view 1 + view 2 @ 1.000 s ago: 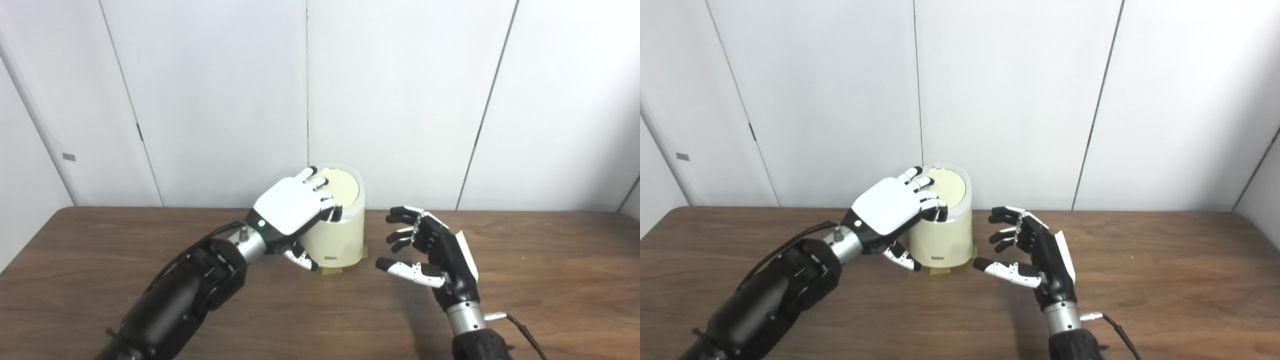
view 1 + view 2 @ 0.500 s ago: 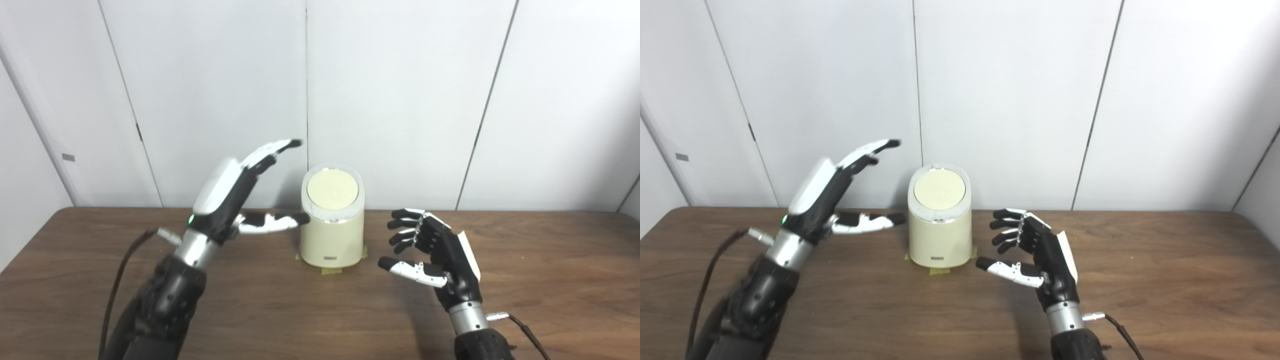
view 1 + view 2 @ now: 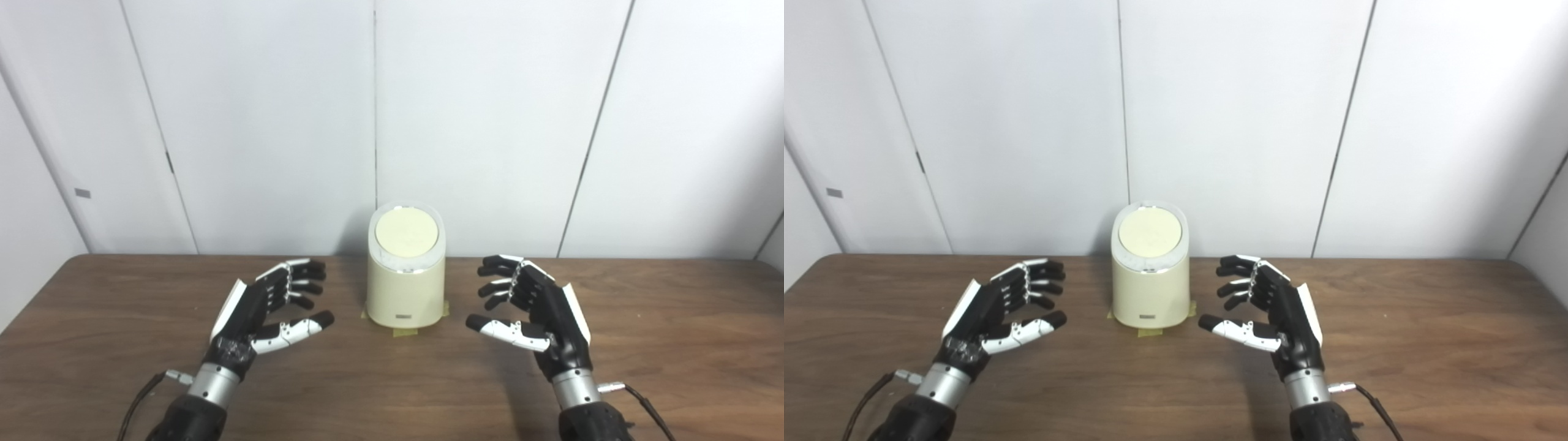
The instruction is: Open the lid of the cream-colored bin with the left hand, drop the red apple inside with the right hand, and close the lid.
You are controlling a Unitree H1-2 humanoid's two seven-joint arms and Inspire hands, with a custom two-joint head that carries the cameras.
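Standing at centre frame, left eye view, bin: the cream-colored bin point(image 3: 405, 285) sits upright on the desk point(image 3: 392, 380), near the far edge, below the white wall panels point(image 3: 490, 122).
Lid: the round lid point(image 3: 407, 234) lies shut across the bin's top, tilted toward the camera.
Tape: yellowish tape point(image 3: 405, 332) shows at the bin's base, on the desk.
Left robot hand: the left robot hand point(image 3: 263, 309), lower left of centre, is released, fingers spread and curled a little, palm turned toward the bin, holding nothing, apart from the bin.
Right robot hand: the right robot hand point(image 3: 533, 309), lower right of centre, is likewise released and empty, palm facing the bin, apart from it.

Right eye view, bin: same bin, again at centre frame, between the two hands.
Cables: a thin cable point(image 3: 1372, 404) leaves the right wrist at the bottom right; another point(image 3: 870, 398) leaves the left wrist at the bottom left.
Apple: not seen in either view; whether it lies inside the shut bin cannot be told.
Label: a small dark mark point(image 3: 1149, 316) low on the bin's front, too small to read.
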